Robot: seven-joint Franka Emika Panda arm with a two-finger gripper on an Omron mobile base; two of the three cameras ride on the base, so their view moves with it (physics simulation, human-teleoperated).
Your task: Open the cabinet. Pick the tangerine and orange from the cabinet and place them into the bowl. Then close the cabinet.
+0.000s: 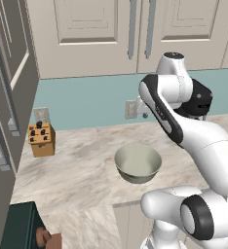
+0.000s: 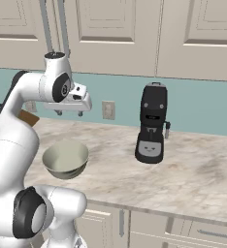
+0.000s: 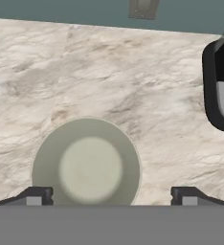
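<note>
Hovering above the counter with jaws standing wide apart and gripping nothing: gripper point(image 2: 68, 113), seen left of centre in the right base view, fingers pointing down. In the hand view, showing the two dark fingertips point(image 3: 36, 196) rising at the bottom edge, far apart, one at lower left and one at lower right. Sitting directly between and beyond those tips, in the lower middle of the hand view: bowl point(image 3: 86, 161), pale grey-beige, round, holding nothing. Resting upright on the marble counter point(image 1: 82, 160), at centre of the left base view point(image 1: 138, 163) and at lower left of the right base view point(image 2: 65, 159). Standing to the right of the bowl, at centre of the right base view: black coffee machine point(image 2: 153, 123), well apart from the bowl. Sitting at the left of the left base view, against the teal backsplash: wooden knife block point(image 1: 41, 139). Hanging across the top of both base views: cabinet point(image 1: 86, 34), beige, both panelled doors lying shut, its two long grey bar handles point(image 1: 132, 29) running vertically just above the arm.
</note>
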